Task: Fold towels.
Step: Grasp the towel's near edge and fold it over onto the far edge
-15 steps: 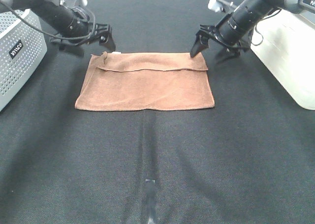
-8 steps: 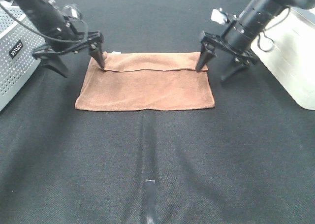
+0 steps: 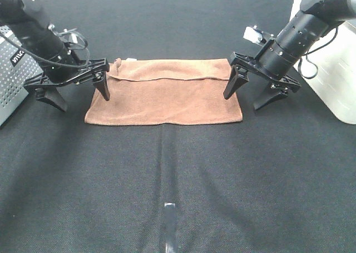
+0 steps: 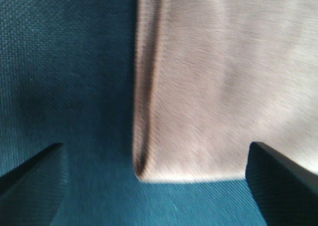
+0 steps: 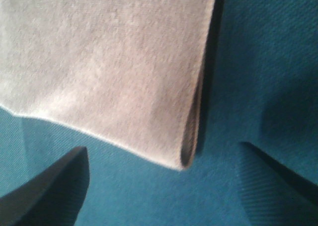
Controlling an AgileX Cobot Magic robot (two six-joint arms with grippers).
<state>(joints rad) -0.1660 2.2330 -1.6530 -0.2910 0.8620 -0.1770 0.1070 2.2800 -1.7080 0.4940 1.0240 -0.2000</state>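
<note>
1. Two grippers hang over one towel (image 3: 167, 97), which lies flat on the black tabletop (image 3: 178, 175), toward the far side and between the arms. The loose edge of a folded-over flap runs a little in from its far long edge, and a small white tag (image 3: 132, 59) peeks out at the far left corner.
2. Left gripper (image 3: 83, 103): jaws spread wide and holding nothing. One finger stands over the towel's left short edge and the other over bare tabletop outside it.
3. Right gripper (image 3: 242, 104): also wide open and empty, straddling the right short edge in the same way.
4. Both wrist views show a near corner of the towel lying between the fingers. The rolled side edge suggests the cloth is doubled there. No fingertip is touching the cloth yet.
5. My reading is that the step in hand is taking the two short ends for another fold, with a good part of the folding left to do.
6. To do it well, I would bring both grippers down level, with the inner finger landing well onto the cloth so that it catches every layer and not just the top one.
7. Closing both grippers at once and raising them together would keep the towel taut between them, so the middle does not sag or twist.
8. The risk is pinching only one layer, or dragging the towel askew on the tabletop.
</note>
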